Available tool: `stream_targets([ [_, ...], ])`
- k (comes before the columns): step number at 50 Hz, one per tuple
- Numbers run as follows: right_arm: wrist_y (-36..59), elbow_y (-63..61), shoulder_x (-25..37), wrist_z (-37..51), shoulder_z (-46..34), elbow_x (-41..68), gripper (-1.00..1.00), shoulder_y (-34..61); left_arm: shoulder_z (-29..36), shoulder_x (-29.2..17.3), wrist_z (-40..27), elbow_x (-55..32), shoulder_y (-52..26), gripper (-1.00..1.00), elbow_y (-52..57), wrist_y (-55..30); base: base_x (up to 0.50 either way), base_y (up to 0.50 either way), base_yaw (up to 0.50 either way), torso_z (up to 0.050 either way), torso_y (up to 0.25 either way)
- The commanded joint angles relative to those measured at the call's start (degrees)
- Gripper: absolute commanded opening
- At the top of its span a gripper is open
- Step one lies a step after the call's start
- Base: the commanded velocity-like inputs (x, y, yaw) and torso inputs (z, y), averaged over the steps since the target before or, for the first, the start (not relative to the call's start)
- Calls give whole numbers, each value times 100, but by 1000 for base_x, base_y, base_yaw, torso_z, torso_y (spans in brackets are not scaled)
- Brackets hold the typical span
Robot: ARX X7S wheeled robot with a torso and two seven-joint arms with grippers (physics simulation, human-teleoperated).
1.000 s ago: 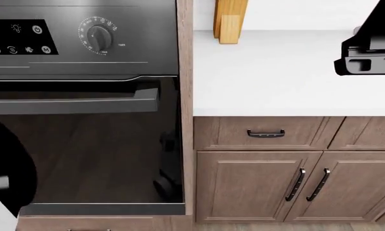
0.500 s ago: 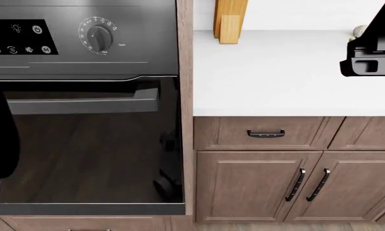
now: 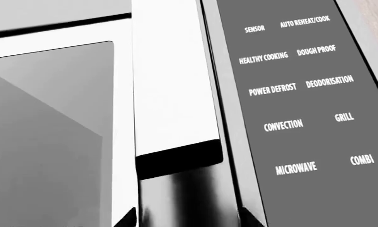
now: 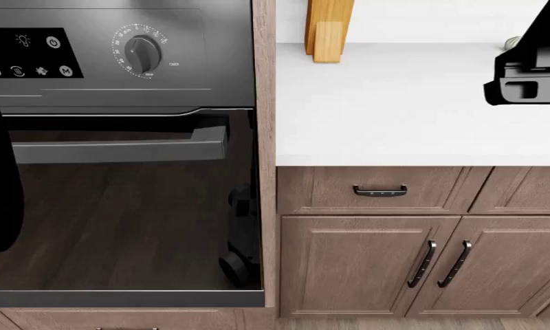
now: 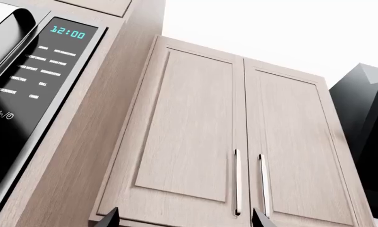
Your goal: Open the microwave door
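The microwave door (image 3: 50, 142), with its grey window, fills the left wrist view. Its pale upright handle (image 3: 170, 85) runs between the window and the dark control panel (image 3: 302, 94). My left gripper (image 3: 187, 220) straddles the handle's lower part, and both black fingertips (image 3: 129, 218) press against its sides. In the right wrist view the microwave (image 5: 25, 85) shows its 12:00 clock at one edge. My right gripper (image 5: 184, 220) is open with nothing in it and points at the wall cabinets. The head view does not reach the microwave.
Below, the head view shows a black oven (image 4: 119, 206) with a bar handle. Beside it are a white counter (image 4: 394, 103), a drawer and two cabinet doors (image 4: 367, 268). My right arm (image 4: 532, 75) hovers over the counter's right end. Pale wall cabinets (image 5: 239, 142) and a dark hood (image 5: 365, 142) hang above.
In the head view my left arm's dark shape has risen along the left edge. The right arm shifted slightly. The oven appears in the same place in the frame.
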Motion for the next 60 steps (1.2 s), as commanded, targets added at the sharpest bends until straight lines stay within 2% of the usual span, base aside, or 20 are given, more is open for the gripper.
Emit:
stream_targets([
  [1, -26, -14, 72, 68, -65, 65, 100, 86, 30, -6, -5, -3, -11, -100, -71, 61, 0, 0, 0, 0, 0],
  [17, -172, -15, 206, 109, -129, 117, 100, 150, -145, -124, -116, -202, -85, -100, 901, -512, 0, 0, 0, 0, 1],
  [28, -369, -33, 358, 141, -157, 74, 100, 73, -409, -178, -174, -639, -160, -100, 2348, -1606, 0, 0, 0, 0, 4],
  [36, -225, -71, 311, 232, -290, 228, 100, 373, -619, -207, -221, -912, -330, -100, 3041, -2229, 0, 0, 0, 2, 7],
  [47, -337, -93, 462, 412, -623, 356, 100, 711, -753, -242, -282, -1097, -499, -100, 3516, -2680, -1, -1, -2, 2, 6],
  [60, -441, -75, 553, 518, -881, 396, 100, 912, -719, -266, -285, -1136, -453, -100, 3573, -2682, 0, -2, -2, 2, 6],
])
